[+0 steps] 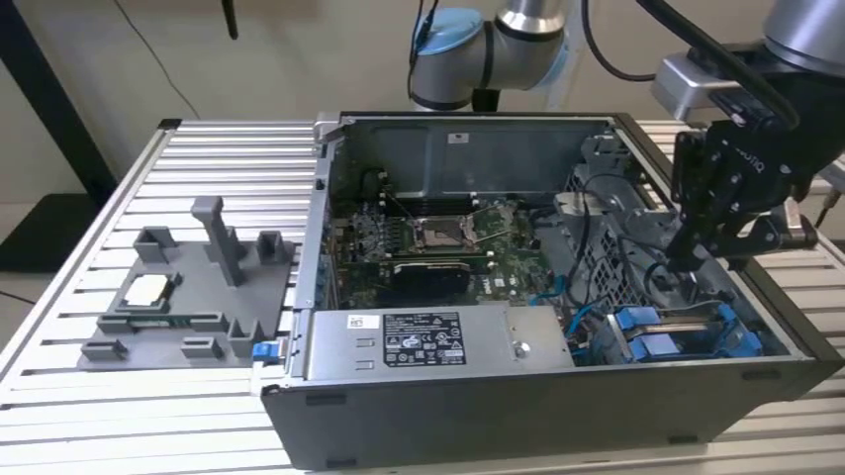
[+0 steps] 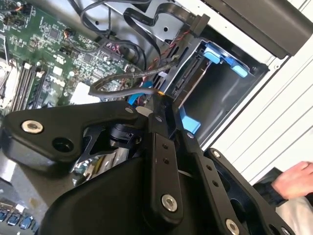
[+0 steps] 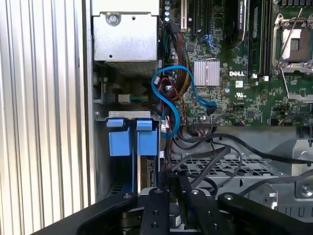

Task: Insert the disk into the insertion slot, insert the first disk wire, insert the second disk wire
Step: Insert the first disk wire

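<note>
Black gripper (image 2: 159, 105) pinches narrow on a dark wire (image 2: 117, 89) just beside the disk (image 2: 188, 73), which stands on edge in the slot (image 2: 230, 95), long axis running inward, connector end facing the gripper.

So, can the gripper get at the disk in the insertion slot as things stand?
Likely yes: the gripper hangs right at the disk's open edge; black cables lie beside, not across.
</note>
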Robot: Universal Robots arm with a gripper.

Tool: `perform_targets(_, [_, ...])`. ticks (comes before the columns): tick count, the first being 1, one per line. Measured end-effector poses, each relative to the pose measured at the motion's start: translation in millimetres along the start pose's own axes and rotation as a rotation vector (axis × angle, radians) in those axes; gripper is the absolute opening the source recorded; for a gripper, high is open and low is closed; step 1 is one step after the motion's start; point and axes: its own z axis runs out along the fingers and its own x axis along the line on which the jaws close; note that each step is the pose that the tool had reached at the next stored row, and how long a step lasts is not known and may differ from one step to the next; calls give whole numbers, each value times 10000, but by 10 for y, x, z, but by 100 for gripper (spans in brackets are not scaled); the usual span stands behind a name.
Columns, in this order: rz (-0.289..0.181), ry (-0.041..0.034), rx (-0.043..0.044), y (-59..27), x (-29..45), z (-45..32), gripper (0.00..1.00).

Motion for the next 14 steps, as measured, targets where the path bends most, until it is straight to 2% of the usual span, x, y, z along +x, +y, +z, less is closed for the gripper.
perform_targets(14, [0, 2, -3, -91, 15, 95, 19])
